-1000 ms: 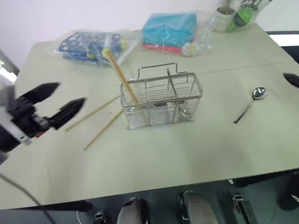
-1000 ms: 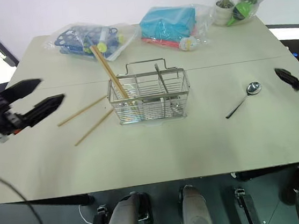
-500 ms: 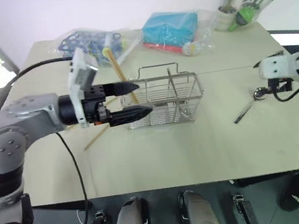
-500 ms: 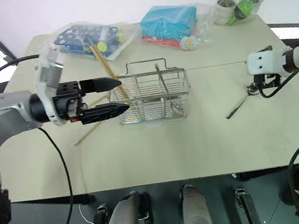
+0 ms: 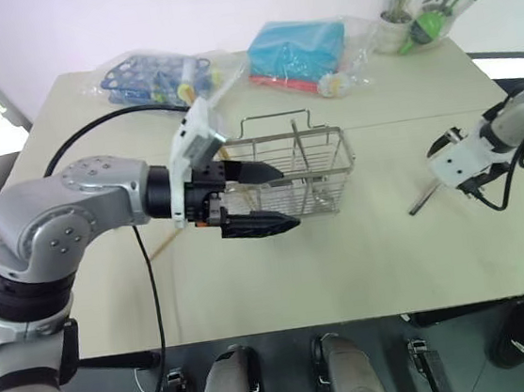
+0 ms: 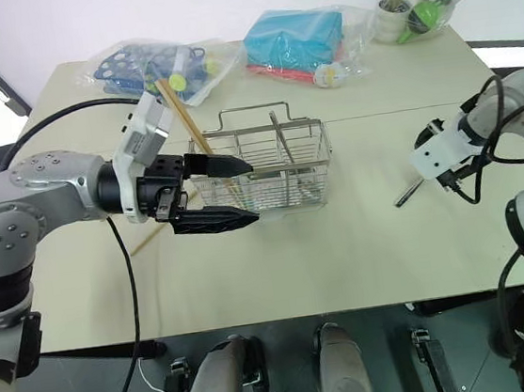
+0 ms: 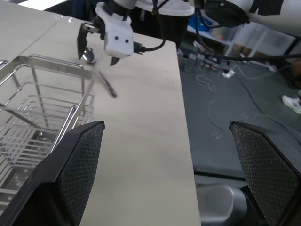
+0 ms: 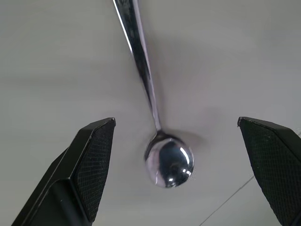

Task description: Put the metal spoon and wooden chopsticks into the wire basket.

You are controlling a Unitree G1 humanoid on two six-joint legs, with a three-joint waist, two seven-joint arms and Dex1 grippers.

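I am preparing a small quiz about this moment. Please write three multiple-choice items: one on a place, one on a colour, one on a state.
1. Where does the metal spoon lie?
A. in the wire basket
B. on the table
C. in the left tool

2. What colour is the folded bundle in the plastic bag?
A. blue
B. red
C. black

3. How is the right tool?
A. shut on the spoon
B. shut, empty
C. open

Answers:
1 B: the spoon lies on the table, under the right tool.
2 A: the bundle is blue.
3 C: its fingers stand wide apart around the spoon.
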